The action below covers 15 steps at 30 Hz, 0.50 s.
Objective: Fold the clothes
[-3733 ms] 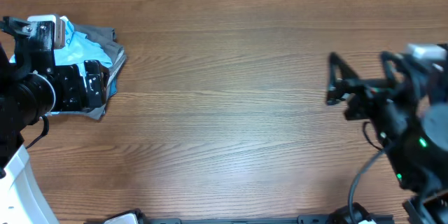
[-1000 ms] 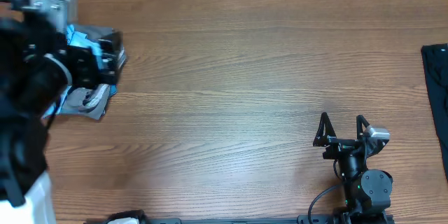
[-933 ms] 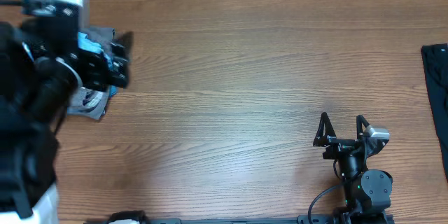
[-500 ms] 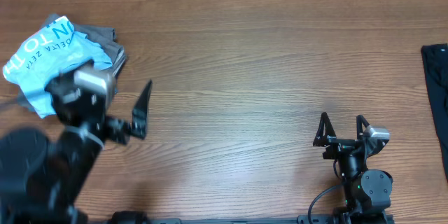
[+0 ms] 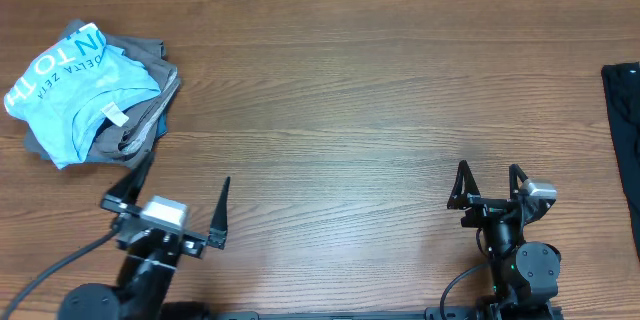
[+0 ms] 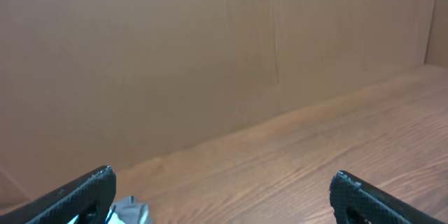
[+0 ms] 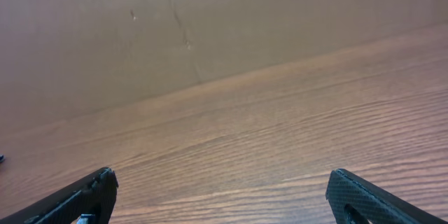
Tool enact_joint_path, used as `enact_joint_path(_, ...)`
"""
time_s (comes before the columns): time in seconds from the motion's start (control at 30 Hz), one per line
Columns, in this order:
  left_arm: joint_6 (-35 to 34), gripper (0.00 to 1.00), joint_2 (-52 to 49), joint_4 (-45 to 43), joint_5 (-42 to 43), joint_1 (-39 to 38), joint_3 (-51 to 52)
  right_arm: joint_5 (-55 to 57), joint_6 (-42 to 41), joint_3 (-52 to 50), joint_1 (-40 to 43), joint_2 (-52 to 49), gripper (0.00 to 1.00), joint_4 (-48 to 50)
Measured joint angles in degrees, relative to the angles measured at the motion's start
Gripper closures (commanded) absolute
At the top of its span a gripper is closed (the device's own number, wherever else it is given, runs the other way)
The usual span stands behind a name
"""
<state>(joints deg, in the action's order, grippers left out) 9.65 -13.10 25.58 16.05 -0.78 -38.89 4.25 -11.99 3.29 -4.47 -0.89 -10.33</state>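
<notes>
The clothes lie in a pile at the table's far left: a folded sky-blue T-shirt (image 5: 75, 85) with white lettering and a small white tag rests on grey garments (image 5: 140, 125). My left gripper (image 5: 189, 166) is open and empty near the front edge, below the pile and apart from it. In the left wrist view the left gripper (image 6: 222, 175) has bare wood between its fingers, with a corner of the grey garments (image 6: 131, 210) beside the left finger. My right gripper (image 5: 488, 166) stands open and empty at the front right; the right wrist view shows the right gripper (image 7: 220, 176) over bare wood.
A black garment (image 5: 625, 110) pokes in at the right edge of the wooden table (image 5: 350, 110). A brown cardboard wall (image 6: 175, 56) stands along the far side.
My left arm has pulled back from the pile to the front edge, leaving the blue T-shirt uncovered on top. The right arm, earlier at the right edge, has stayed still for the last second.
</notes>
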Motion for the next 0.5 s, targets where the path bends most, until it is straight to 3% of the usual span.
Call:
enact_joint_path(0.27, 0.0, 0.00, 11.6, -5.4, 0.0, 0.0, 15.5, 0.0, 0.0, 0.0, 0.0, 0.0, 0.00, 0.0)
enact_joint_path(0.5, -0.5, 0.00, 12.1, -14.3, 0.0, 0.0, 25.5, 0.0, 0.0, 0.0, 0.0, 0.0, 0.00, 0.0)
